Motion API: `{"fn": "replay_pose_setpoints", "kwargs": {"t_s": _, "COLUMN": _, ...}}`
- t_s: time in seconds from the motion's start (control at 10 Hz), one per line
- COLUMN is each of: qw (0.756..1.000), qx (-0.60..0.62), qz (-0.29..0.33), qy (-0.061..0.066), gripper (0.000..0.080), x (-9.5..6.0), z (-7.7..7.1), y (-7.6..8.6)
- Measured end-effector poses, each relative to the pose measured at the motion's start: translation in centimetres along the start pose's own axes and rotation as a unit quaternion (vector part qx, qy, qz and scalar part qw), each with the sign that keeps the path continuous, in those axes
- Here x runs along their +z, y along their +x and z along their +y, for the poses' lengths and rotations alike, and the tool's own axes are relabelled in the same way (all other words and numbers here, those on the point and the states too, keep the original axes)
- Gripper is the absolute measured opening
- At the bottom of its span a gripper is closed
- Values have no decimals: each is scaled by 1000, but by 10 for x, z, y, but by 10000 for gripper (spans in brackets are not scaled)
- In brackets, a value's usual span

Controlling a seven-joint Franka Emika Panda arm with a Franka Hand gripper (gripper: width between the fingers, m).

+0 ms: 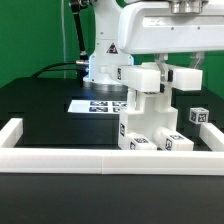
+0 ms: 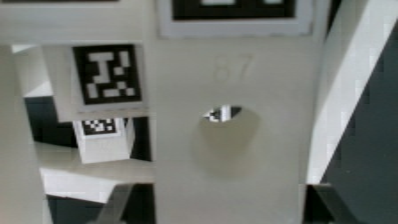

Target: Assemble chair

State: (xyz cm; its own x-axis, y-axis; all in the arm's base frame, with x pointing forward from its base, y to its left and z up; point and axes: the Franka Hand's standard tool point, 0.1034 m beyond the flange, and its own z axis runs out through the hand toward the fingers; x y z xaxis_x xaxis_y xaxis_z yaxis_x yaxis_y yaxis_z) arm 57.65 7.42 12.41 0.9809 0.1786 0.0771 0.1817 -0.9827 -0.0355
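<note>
exterior view: the partly built chair (image 1: 146, 122) was seen standing on the black table (image 1: 40, 115), near the front rail of the white border frame (image 1: 90, 160) and to the exterior view's right of the marker board (image 1: 98, 105). a loose tagged white block (image 1: 198, 116) was seen apart from it, further to the exterior view's right. the gripper (image 1: 155, 78) was positioned at the top of the chair.

in the wrist view, a flat white chair panel (image 2: 240, 150) with a small round hole (image 2: 221, 114) was seen running between the two dark fingers (image 2: 135, 205). the jaws were judged to be pinching this panel from both sides. whether the panel was already seated in the assembly could not be determined.

the step in hand was judged to be the fitting of this panel to the chair. a grip square to the panel faces was called for, so that no twist was introduced. travel straight along the joint was required, and side loads were to be avoided, since the tall, narrow assembly was judged liable to tip. release was advised only once the joint was confirmed seated.
</note>
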Motion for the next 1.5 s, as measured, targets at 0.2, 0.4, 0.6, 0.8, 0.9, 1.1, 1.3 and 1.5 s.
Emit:
{"fn": "replay_pose_setpoints", "kwargs": {"t_s": 0.2, "qw": 1000, "qx": 31, "qz": 0, "qy": 0, "gripper": 290, "x": 0, "z": -2, "y": 0}}
{"fn": "replay_pose_setpoints", "kwargs": {"t_s": 0.4, "qw": 1000, "qx": 30, "qz": 0, "qy": 0, "gripper": 290, "x": 0, "z": 1, "y": 0}}
{"fn": "replay_pose_setpoints", "kwargs": {"t_s": 0.6, "qw": 1000, "qx": 30, "qz": 0, "qy": 0, "gripper": 290, "x": 0, "z": 1, "y": 0}}
{"fn": "replay_pose_setpoints", "kwargs": {"t_s": 0.8, "qw": 998, "qx": 59, "qz": 1, "qy": 0, "gripper": 290, "x": 0, "z": 0, "y": 0}}
{"fn": "replay_pose_setpoints", "kwargs": {"t_s": 0.9, "qw": 997, "qx": 79, "qz": 1, "qy": 1, "gripper": 290, "x": -1, "z": 0, "y": 0}}
{"fn": "replay_pose_setpoints", "kwargs": {"t_s": 1.1, "qw": 995, "qx": 100, "qz": 0, "qy": 1, "gripper": 290, "x": -1, "z": 1, "y": 1}}
{"fn": "replay_pose_setpoints", "kwargs": {"t_s": 1.3, "qw": 995, "qx": 100, "qz": 0, "qy": 0, "gripper": 290, "x": -1, "z": 1, "y": 1}}
{"fn": "replay_pose_setpoints", "kwargs": {"t_s": 1.5, "qw": 995, "qx": 101, "qz": 0, "qy": 0, "gripper": 290, "x": -1, "z": 1, "y": 1}}
